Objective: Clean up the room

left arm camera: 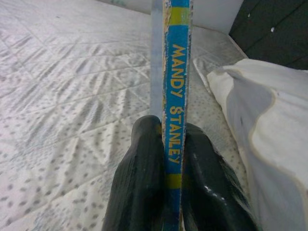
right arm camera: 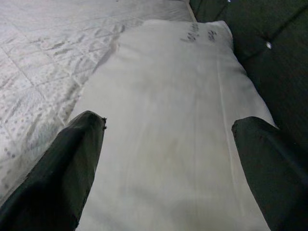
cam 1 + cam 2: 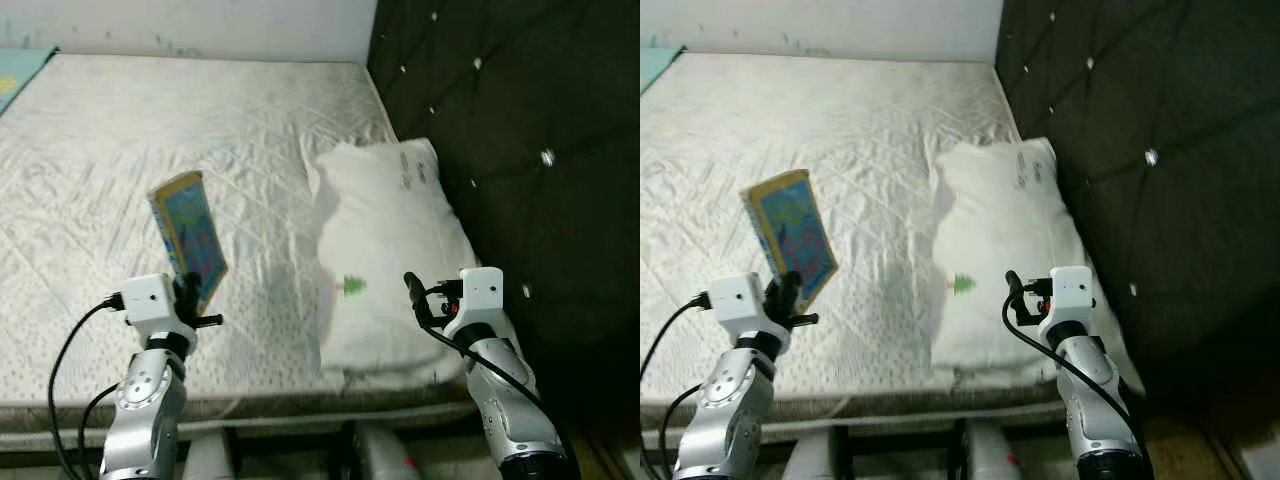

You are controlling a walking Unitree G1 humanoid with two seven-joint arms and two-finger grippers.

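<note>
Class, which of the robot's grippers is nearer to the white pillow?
Right. The right gripper hangs open directly over the white pillow; the left gripper, clamped on the book, is over the mattress beside it.

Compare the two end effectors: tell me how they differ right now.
The left end effector is shut on a blue book, lifted above the mattress; the right end effector is open and empty. The left is over bare mattress; the right is over the white pillow. Both have black fingers.

Silver arms, lower left and lower right; white wrist boxes; black looping cables; long black fingers (image 2: 62,168).
</note>
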